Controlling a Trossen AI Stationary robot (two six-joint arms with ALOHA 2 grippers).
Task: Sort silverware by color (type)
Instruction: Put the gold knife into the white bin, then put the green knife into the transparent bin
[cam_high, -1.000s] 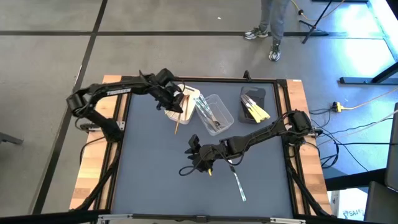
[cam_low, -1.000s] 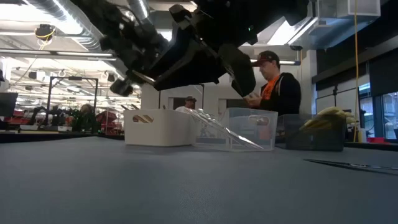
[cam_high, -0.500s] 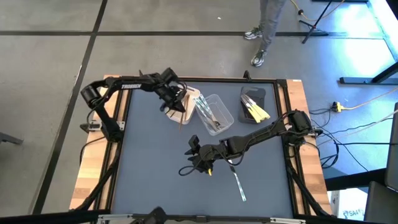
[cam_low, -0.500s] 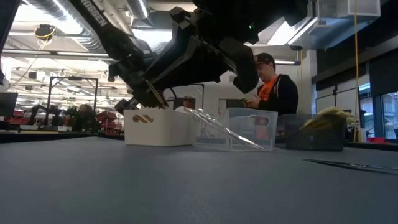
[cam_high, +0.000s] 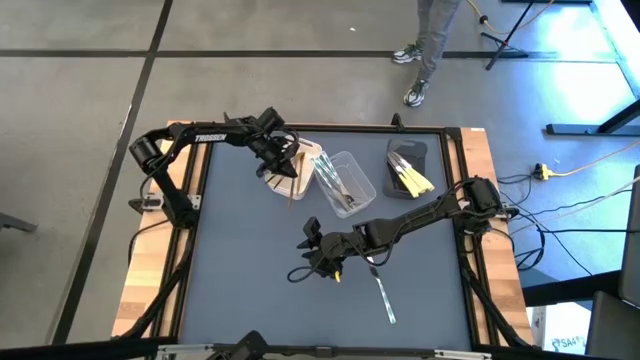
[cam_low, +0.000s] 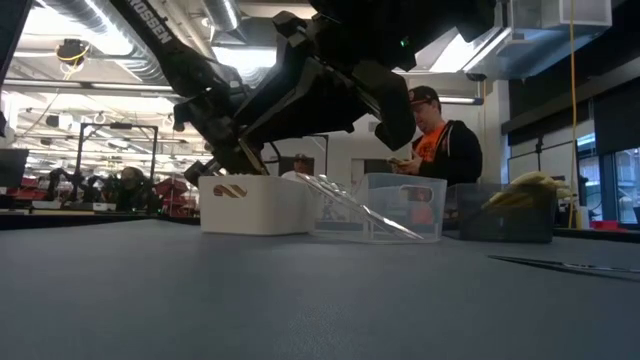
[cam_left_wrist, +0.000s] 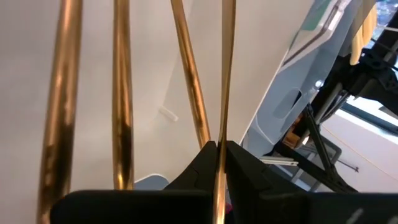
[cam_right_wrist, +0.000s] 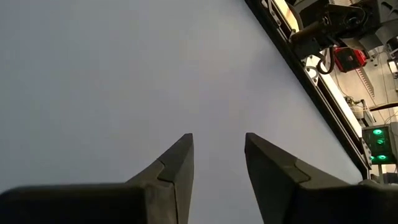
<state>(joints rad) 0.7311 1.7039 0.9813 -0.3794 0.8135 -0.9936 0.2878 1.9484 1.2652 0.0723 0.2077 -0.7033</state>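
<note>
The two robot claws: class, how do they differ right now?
The left claw is shut on a thin copper-coloured metal utensil over the white rectangular tub; the right claw is open, empty, above the bare grey table. Both are dark and two-fingered.

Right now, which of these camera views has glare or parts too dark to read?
Low view: ceiling lights glare and both arms read as dark silhouettes. Left wrist view: the left gripper is shut on a metal utensil that shines. High view: evenly lit.

Both arms are black and jointed, the left arm (cam_high: 205, 139) lettered white, each ending in two dark tapered fingers (cam_right_wrist: 177, 168).
</note>
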